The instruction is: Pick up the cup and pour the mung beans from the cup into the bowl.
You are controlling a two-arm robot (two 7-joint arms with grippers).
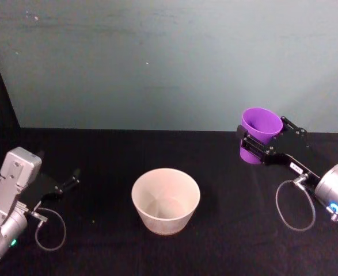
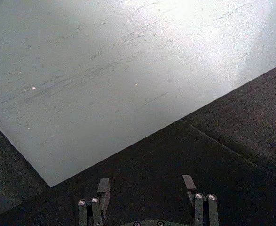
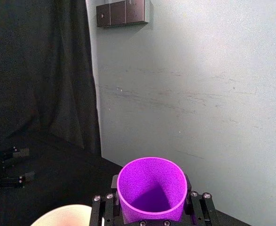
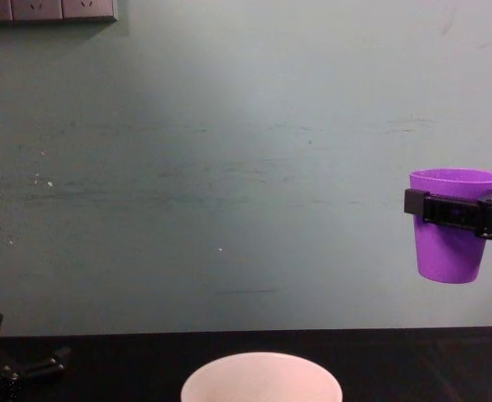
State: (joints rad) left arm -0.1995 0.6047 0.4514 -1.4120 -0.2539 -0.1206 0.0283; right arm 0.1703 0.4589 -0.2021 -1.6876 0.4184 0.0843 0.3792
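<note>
Pale grey-green wall point(image 1: 169, 57), scuffed and scratched, stands behind the worktop point(image 1: 99, 155), which is covered in black cloth. Dark curtain point(image 3: 39, 70) hangs beside the wall. Grey socket panel point(image 3: 123, 12) mounted high on it.

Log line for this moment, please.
right gripper: shut on cup, lifted, upright, right of bowl | left gripper: open, parked left | bowl: looks empty

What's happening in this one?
The right gripper holds the purple cup upright in the air, its jaws clamped around the cup's sides. It is off to the right of the bowl, which sits on the black table. The cup is not yet tipped. The left gripper is parked at the table's left side, jaws open, holding nothing.
</note>
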